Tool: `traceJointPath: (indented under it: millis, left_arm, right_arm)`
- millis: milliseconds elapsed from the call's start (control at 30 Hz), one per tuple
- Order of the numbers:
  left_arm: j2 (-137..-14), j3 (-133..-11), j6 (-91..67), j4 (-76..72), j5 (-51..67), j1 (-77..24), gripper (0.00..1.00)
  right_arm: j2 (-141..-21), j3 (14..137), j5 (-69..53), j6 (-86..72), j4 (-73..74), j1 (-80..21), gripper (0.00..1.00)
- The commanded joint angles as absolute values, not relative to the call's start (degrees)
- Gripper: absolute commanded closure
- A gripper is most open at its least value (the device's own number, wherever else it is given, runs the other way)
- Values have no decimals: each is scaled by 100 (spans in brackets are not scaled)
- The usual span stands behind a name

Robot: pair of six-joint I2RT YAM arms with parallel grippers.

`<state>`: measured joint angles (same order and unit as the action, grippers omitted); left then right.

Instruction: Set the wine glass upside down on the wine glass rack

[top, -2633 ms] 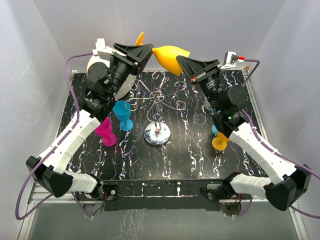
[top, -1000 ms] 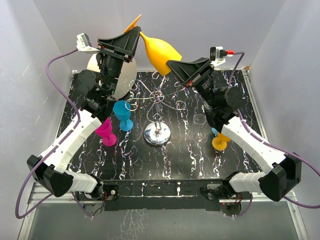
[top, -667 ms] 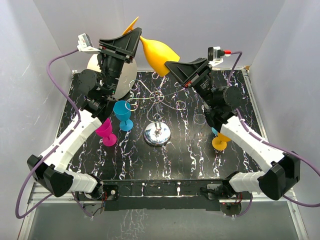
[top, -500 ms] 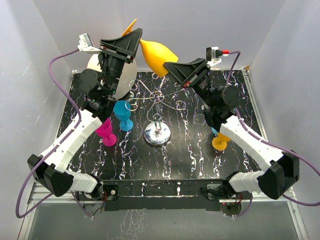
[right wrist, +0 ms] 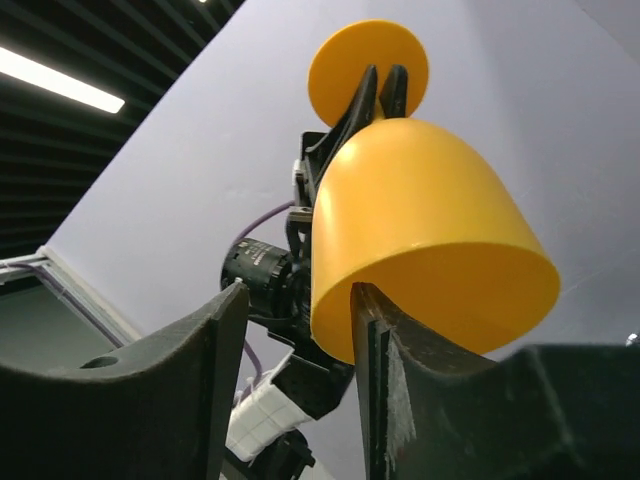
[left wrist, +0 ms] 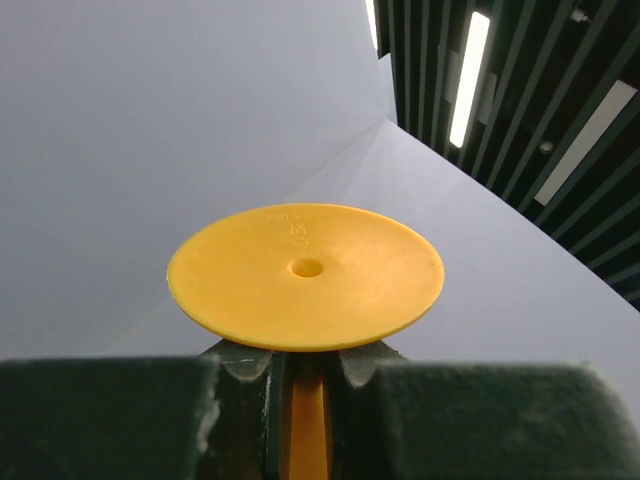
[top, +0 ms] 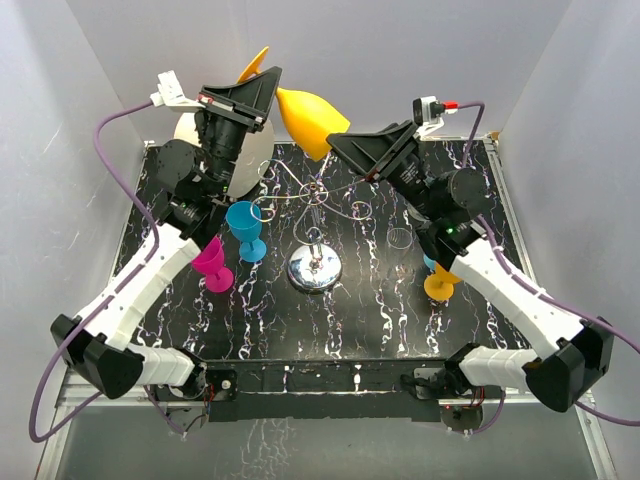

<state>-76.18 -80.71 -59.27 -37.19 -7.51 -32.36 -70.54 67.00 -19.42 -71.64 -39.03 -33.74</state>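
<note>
The yellow wine glass [top: 303,117] hangs tilted in the air above the back of the table, foot up and to the left, bowl mouth down and to the right. My left gripper [top: 270,90] is shut on its stem just under the round foot [left wrist: 305,275]. My right gripper [top: 336,142] is open at the bowl's rim [right wrist: 420,230]: one finger [right wrist: 400,400] reaches inside the mouth, the other [right wrist: 190,370] stands apart outside it. The wine glass rack [top: 318,195], thin silver wire on a chrome base [top: 314,268], stands below and slightly nearer.
A teal glass [top: 244,228] and a pink glass [top: 212,265] stand left of the rack. An orange glass [top: 440,283] and a clear glass [top: 400,239] stand on the right under my right arm. A cream cylinder [top: 248,160] sits behind my left arm.
My right gripper has opened and let go of the bowl. My left gripper has closed tighter on the stem, and the glass has shifted a little to the left.
</note>
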Motion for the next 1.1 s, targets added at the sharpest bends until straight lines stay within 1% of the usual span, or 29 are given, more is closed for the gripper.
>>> traceJointPath:
  millis: [0, 100, 167, 267, 400, 533, 633, 767, 833, 867, 1000, 1067]
  left_arm:
    - [-6966, -8463, -4911, -3007, -778, -3204, 100]
    - [-6779, -8904, -3996, -1903, -907, -3208, 100]
    - [-6645, -9039, -3410, -1348, -1060, -3206, 100]
    - [-6401, -9052, -2560, -792, -1346, -3208, 100]
    - [-5982, -8811, -1297, -432, -1583, -3207, 100]
    - [-5587, -8411, -77, -18, -2161, -3207, 100]
    - [-5289, -8062, 339, 214, -2381, -3207, 100]
    - [-4811, -7236, 639, -50, -2318, -3207, 100]
    - [-4501, -6545, 775, -653, -2407, -3206, 100]
    - [-4395, -6295, 829, -885, -2438, -3203, 100]
    - [-4296, -5918, 837, -1100, -2445, -3206, 100]
    - [-4277, -5824, 771, -1108, -2379, -3207, 100]
  right_arm:
    - [-6645, 7135, -1782, -6467, -2457, -3391, 50]
    - [-6488, 7014, -1674, -6241, -1844, -3399, 36]
    - [-6419, 6991, -1621, -6043, -1411, -3401, 32]
    - [-6411, 7242, -1565, -5657, -605, -3397, 32]
    - [-6501, 7797, -1382, -5206, 308, -3410, 35]
    - [-6838, 8640, -1515, -4825, 1161, -3409, 37]
    - [-7195, 9260, -1680, -4598, 1782, -3430, 38]
    - [-7734, 9518, -1967, -4835, 1831, -3674, 42]
    - [-8052, 9833, -1964, -4847, 1880, -3914, 48]
    - [-8207, 10023, -1954, -4847, 1889, -4056, 49]
    - [-8626, 10613, -1714, -5065, 1726, -4517, 50]
    - [-8620, 10551, -1600, -5318, 1410, -4596, 50]
